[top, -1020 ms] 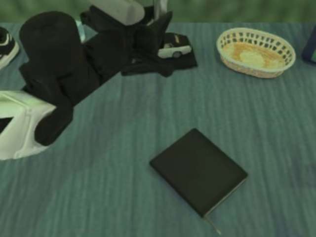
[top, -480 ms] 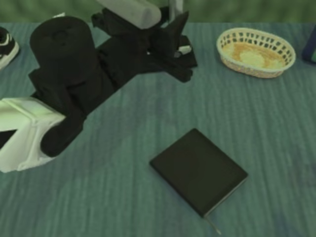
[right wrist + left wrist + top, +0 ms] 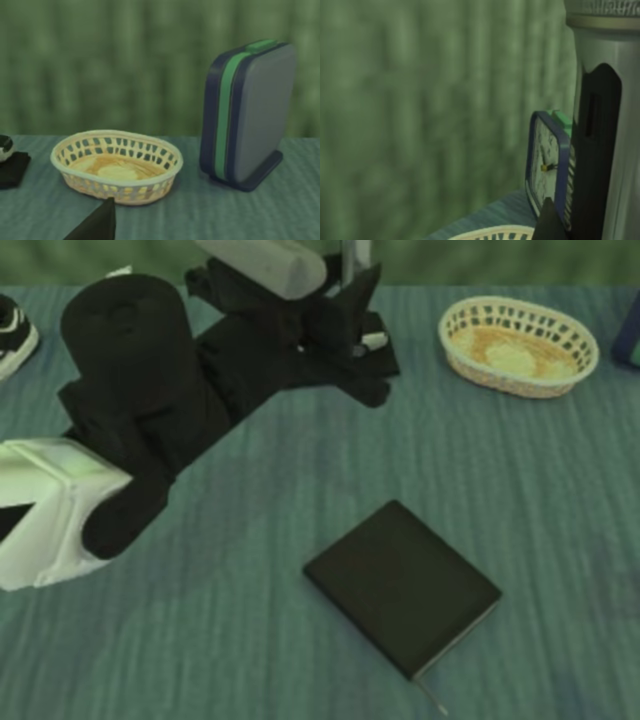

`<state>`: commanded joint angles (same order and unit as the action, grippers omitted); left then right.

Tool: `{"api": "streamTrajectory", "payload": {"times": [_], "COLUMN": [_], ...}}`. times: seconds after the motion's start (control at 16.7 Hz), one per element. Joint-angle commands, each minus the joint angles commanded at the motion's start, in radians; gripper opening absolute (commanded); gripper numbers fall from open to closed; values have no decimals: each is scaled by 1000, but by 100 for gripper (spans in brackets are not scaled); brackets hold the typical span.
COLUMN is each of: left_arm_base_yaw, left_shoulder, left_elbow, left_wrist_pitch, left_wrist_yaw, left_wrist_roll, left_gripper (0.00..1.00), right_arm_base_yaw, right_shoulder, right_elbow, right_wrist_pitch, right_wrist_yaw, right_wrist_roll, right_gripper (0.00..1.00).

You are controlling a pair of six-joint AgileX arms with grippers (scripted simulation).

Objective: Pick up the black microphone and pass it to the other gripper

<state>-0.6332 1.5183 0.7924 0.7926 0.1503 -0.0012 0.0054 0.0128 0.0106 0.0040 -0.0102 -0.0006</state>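
A teal worktop (image 3: 300, 480) backed by a green wall carries, nearest, a flat black notebook (image 3: 402, 586). Farther back at the top view's left, the left hand (image 3: 355, 345) is clenched on the black microphone (image 3: 600, 125), held upright off the worktop over a black mat. Beyond to the right sit a wicker basket (image 3: 518, 345) and a blue clock (image 3: 247, 115); I cannot tell the right hand's state.

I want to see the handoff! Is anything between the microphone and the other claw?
The left gripper holds the black microphone upright, raised. Toward the right gripper, only the low basket sits between them, and it is probably easy to pass above.
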Motion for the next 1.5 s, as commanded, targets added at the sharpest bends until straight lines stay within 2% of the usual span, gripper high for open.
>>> {"api": "streamTrajectory", "payload": {"times": [0.12, 0.24, 0.42, 0.78, 1.02, 1.14, 1.26, 1.5], "left_arm_base_yaw": [0, 0, 0, 0, 0, 0, 0, 0], "left_shoulder": [0, 0, 0, 0, 0, 0, 0, 0], "left_elbow": [0, 0, 0, 0, 0, 0, 0, 0], "left_wrist_pitch": [0, 0, 0, 0, 0, 0, 0, 0], "left_wrist_yaw": [0, 0, 0, 0, 0, 0, 0, 0], "left_wrist_roll": [0, 0, 0, 0, 0, 0, 0, 0], "left_gripper": [0, 0, 0, 0, 0, 0, 0, 0], "right_arm_base_yaw": [20, 51, 107, 235, 304, 328, 341, 343], "right_shoulder": [54, 151, 368, 883, 1150, 1233, 1278, 1286], "right_elbow": [43, 113, 258, 599, 778, 833, 862, 867], "right_wrist_pitch": [16, 44, 106, 264, 344, 366, 376, 378], "right_wrist_yaw": [-39, -100, -218, -478, -619, -667, -694, -698], "right_wrist_roll": [-2, -3, -2, 0, -3, -3, -3, -3], "right_gripper": [100, 100, 100, 100, 100, 100, 100, 100]}}
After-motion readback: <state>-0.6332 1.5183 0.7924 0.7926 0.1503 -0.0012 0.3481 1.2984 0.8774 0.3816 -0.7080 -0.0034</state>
